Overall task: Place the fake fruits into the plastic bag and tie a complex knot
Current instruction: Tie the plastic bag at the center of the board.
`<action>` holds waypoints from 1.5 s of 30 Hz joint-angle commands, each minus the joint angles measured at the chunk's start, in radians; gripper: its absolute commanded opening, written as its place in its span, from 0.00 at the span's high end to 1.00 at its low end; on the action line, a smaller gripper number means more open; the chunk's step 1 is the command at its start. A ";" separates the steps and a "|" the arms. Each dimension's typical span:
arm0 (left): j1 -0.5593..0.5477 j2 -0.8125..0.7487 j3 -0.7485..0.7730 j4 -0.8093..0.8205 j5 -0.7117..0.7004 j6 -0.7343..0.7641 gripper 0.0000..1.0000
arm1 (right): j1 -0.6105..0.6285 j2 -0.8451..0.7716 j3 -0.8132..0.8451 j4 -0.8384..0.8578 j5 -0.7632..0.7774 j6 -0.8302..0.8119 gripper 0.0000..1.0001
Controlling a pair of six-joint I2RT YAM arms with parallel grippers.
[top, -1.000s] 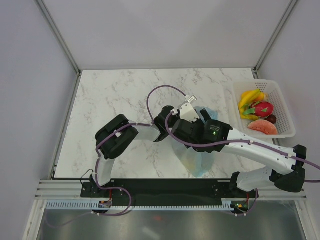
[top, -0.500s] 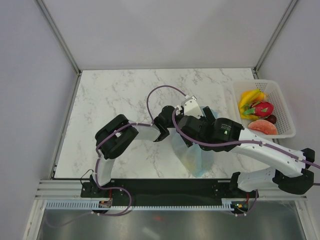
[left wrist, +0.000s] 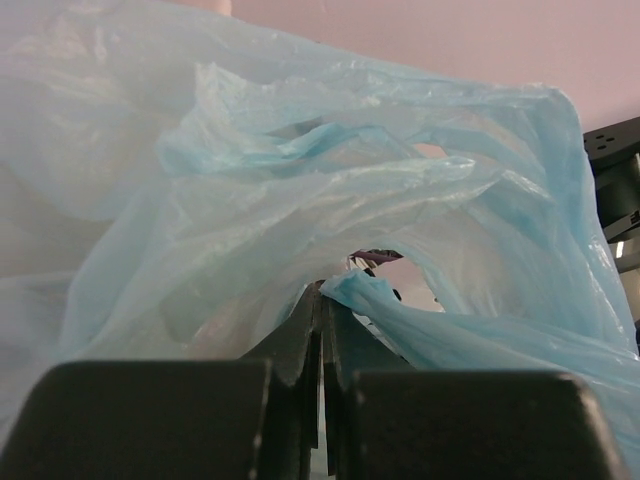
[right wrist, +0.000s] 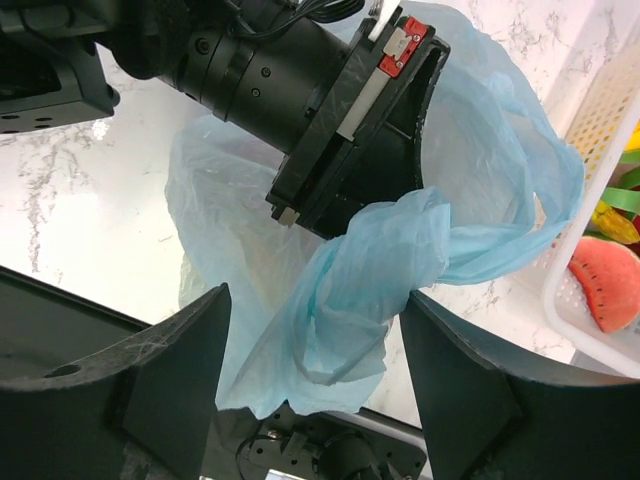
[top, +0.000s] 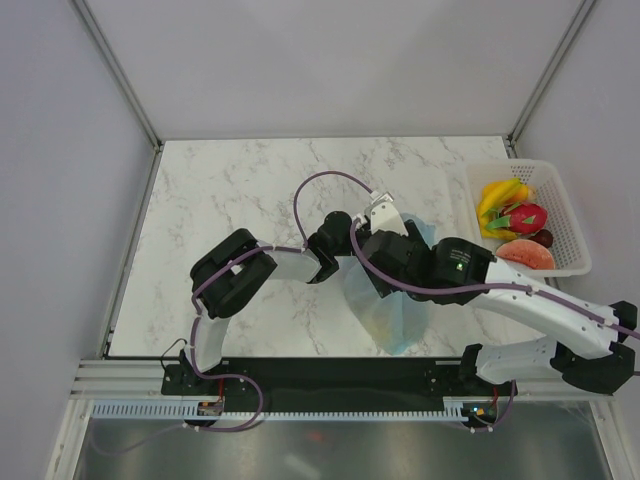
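Note:
The light-blue plastic bag (top: 388, 312) hangs above the marble table, between the two arms. My left gripper (left wrist: 322, 292) is shut on a fold of the bag's film near its mouth, and its black body (right wrist: 360, 130) shows in the right wrist view. My right gripper (right wrist: 315, 345) stands open around a bunched, twisted handle (right wrist: 385, 255) of the bag; the film lies between its fingers (right wrist: 185, 370) and close to the right one. The fake fruits lie in the white basket (top: 562, 180): bananas (top: 500, 194), dragon fruit (top: 526, 217), an orange-red slice (top: 525, 255) and a dark ball (top: 543, 238).
The basket stands at the table's right edge, close to my right arm's forearm (top: 530, 305). A purple cable (top: 320, 185) loops over the left arm. Grey walls and frame posts enclose the table.
My right arm has shifted to the right and its jaws have narrowed around the bag's bunched handle. The left gripper has kept its hold on the bag.

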 commanded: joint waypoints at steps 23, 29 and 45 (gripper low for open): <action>0.005 -0.036 0.027 0.003 0.037 0.048 0.98 | -0.210 -0.187 -0.092 0.189 -0.272 -0.198 0.77; 0.005 -0.038 0.027 0.001 0.037 0.048 0.98 | -0.210 -0.164 -0.065 0.142 -0.285 -0.180 0.51; 0.007 -0.038 0.034 -0.005 0.040 0.050 0.98 | -0.210 -0.141 0.036 -0.002 -0.186 -0.154 0.25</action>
